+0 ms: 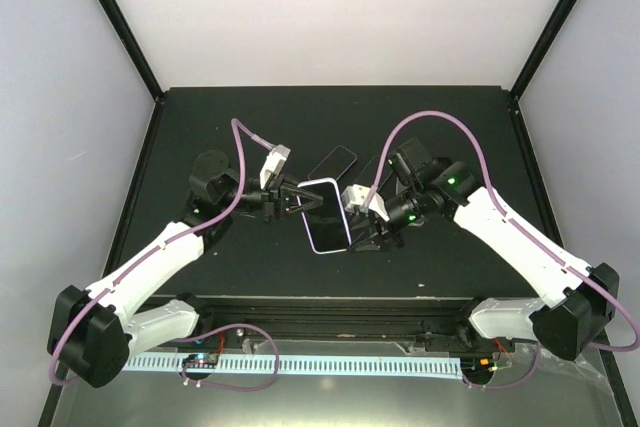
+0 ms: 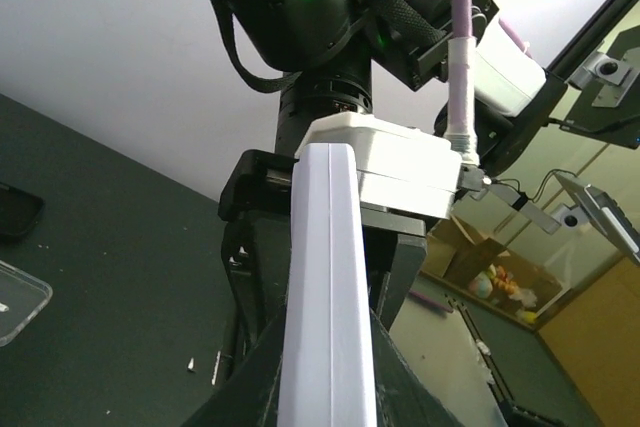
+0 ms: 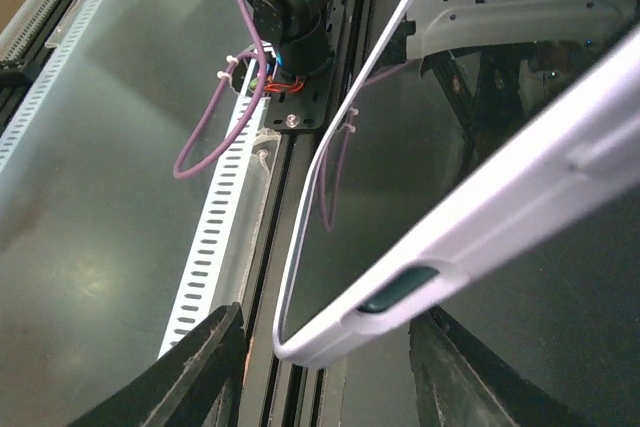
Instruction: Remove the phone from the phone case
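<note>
Slippage threatened: left gripper (image 1: 299,199) clamped the case (image 2: 325,297) edge, right gripper (image 1: 359,219) straddled its corner, grip unclear; a hard pry could drop phone (image 1: 325,213) and case.

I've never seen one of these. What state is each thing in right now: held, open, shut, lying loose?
Phone: still inside its case.
Phone case: on the phone, held tilted above the table.
Left fingers: shut on the phone case's edge.
Right fingers: open, either side of the case's corner.
Dark phone: lying flat on the table, untouched.
Clear case: lying flat on the table.
</note>
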